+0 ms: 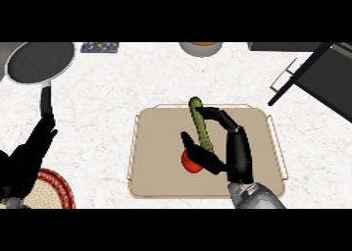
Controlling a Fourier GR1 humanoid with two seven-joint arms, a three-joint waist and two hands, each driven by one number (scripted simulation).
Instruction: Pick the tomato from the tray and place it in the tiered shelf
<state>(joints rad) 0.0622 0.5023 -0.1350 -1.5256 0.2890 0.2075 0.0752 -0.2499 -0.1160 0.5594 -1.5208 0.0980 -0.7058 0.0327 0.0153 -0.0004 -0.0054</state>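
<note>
1. Right hand (pixel 238 152) hangs over the tray (pixel 157 186), fingers spread wide, gripping nothing; its thumb overlaps the tomato (pixel 189 164).
2. The tray holds the tomato, near its middle, and a cucumber (pixel 199 122) just beside it.
3. The tomato is round, with no long axis.
4. Left hand (pixel 23 162) rests open, lower left.

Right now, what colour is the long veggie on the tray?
Green. The cucumber lies on the tan tray, clearest in the head view.

No text, label, brand, number or sign can be read anywhere.
</note>
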